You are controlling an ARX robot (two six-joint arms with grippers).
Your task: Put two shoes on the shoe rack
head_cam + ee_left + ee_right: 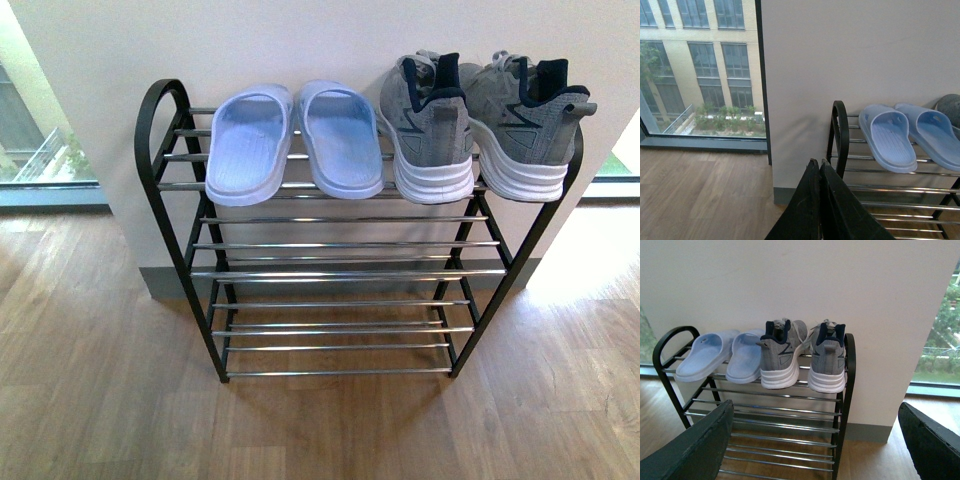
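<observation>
Chrome rods are forming the shelves of the shoe rack (340,272), which is standing on a wood-look floor (90,390) against a pale wall (330,40). Its thin black frame is curving into rounded loops at both ends. No brand, label or writing is legible on any item in the three views.

Top shelf contents, left to right:
- The pale-blue slides (295,140) are lying side by side, touching each other, soles down, with their near ends slightly overhanging the front rod.
- The grey sneakers (485,125) are sitting just right of the slides, heels toward the robot and toes toward the wall. Dark tongues and collars and white soles are showing. The left sneaker is lying close beside the right slide; whether they touch cannot be told.

The shelves below the top one are carrying nothing.

The left gripper (819,165) is showing in the left wrist view with its two black fingers (802,210) pressed together and nothing between them. It is hanging near the left end loop of the rack, apart from it.

The right gripper (815,440) is showing in the right wrist view with its fingers (695,447) spread wide and released, holding nothing. It is hanging on the near side of the rack, facing the sneakers and clear of them.

A window (700,65) at the far left is showing a brick building outside.
</observation>
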